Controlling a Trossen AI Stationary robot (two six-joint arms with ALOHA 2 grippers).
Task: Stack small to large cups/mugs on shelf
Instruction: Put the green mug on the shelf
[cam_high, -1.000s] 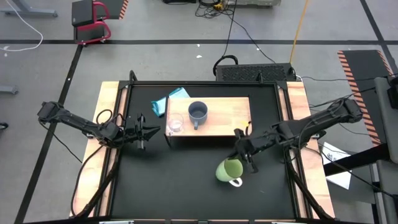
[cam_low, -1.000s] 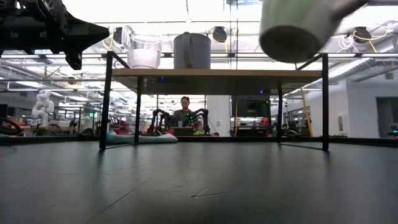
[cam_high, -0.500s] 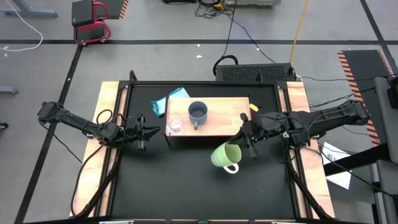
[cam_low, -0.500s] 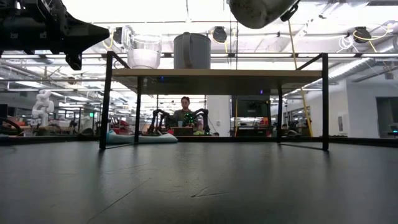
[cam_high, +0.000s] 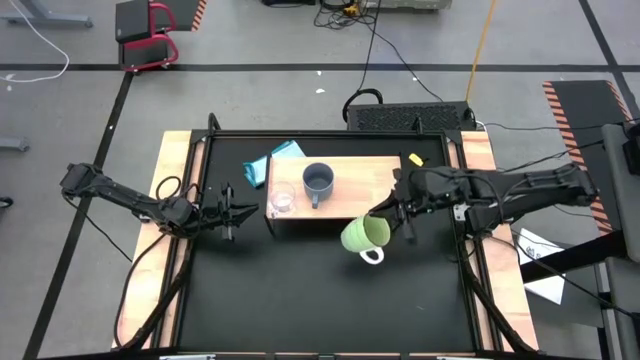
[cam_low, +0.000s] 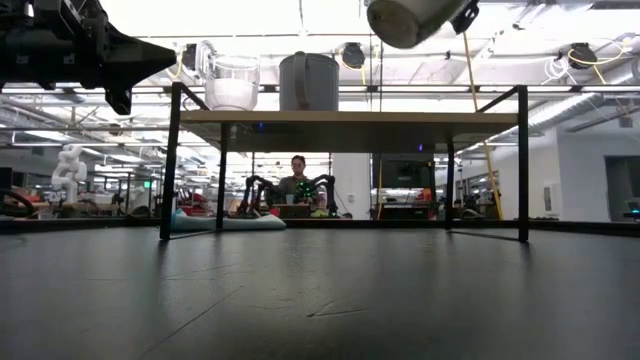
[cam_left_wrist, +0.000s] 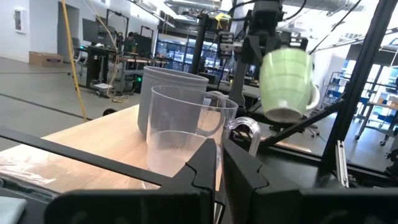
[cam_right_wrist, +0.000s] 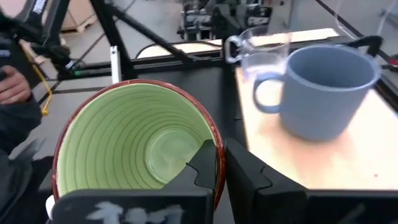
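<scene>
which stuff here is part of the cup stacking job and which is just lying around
Part of the job:
- green mug, held in the right tool
- grey-blue mug, on the shelf
- clear glass cup, on the shelf
- wooden shelf

Just lying about:
- blue cloth behind the shelf

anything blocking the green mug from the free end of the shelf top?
Nothing visible. The right claw holds the green mug above shelf height; that end is bare. The grey-blue mug and glass cup stand on the other end.

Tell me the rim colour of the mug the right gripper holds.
Dark red rim on the green mug, clearest in the right wrist view.
</scene>
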